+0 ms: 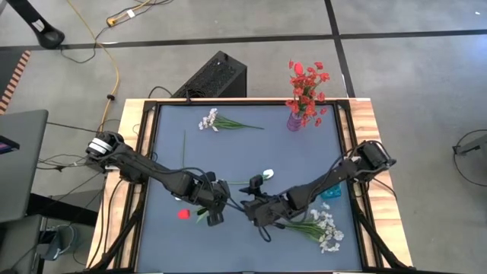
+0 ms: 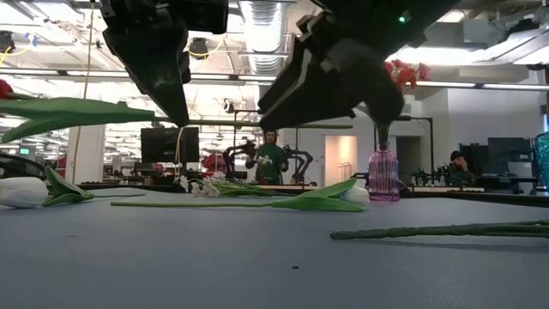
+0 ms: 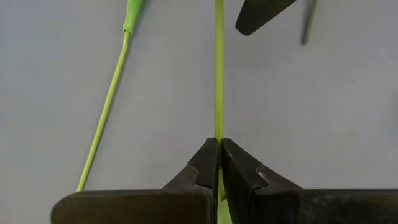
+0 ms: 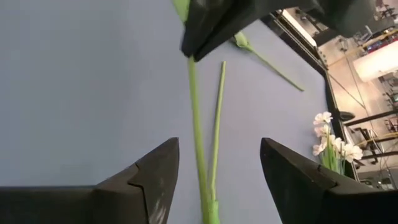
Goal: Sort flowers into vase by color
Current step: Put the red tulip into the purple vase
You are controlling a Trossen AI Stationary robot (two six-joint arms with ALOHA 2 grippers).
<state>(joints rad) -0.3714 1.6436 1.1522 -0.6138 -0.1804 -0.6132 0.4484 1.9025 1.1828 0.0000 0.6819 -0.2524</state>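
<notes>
My left gripper [image 1: 218,204] [image 3: 219,144] hovers over the table's near middle, shut on a thin green stem. That stem seems to belong to the red tulip [image 1: 183,215], whose leaf [image 2: 69,110] shows raised above the table in the low view. My right gripper [image 1: 249,207] [image 4: 219,143] faces it at close range. It is open, with one finger on each side of the same stem [image 4: 198,124], apart from it. A second thin stem [image 4: 217,118] lies on the table below. A white tulip [image 1: 266,175] lies flat on its side. My left gripper pinches the green stem [image 3: 219,127] between its two fingertips. The stem runs straight on past the fingertips, toward my right gripper. The held stem is off the table surface.
A purple vase [image 1: 294,120] holding red flowers [image 1: 306,87] stands at the far right corner. A teal vase [image 1: 331,192] stands by my right arm. White blossom sprays lie at the far middle [image 1: 209,119] and near right [image 1: 326,230]. Another stem [image 2: 446,230] lies near the front.
</notes>
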